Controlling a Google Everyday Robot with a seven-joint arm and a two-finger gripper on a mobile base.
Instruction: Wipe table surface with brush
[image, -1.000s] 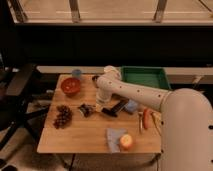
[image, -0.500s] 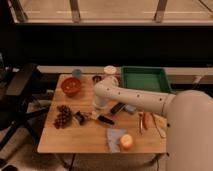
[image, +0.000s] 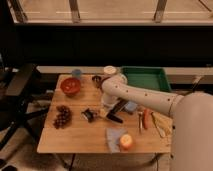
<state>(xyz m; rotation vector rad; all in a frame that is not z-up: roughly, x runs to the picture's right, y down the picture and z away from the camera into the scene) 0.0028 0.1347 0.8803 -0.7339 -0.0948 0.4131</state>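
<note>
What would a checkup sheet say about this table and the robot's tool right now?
Surface: wooden table surface, light brown, with things spread across it.
Job's things: brush, its black handle slanting on the table under the arm.
Clutter: red bowl, grapes, blue cup, white cup, green tray, apple on a blue cloth, short black bar.
Tool: tool is shut, low over the table's middle next to the brush; whether it holds the brush is unclear.
Cables: nothing seen.
Surroundings: black chair at the left, dark wall behind.

Pincer (image: 110, 111) over table surface (image: 75, 137) centre
</note>
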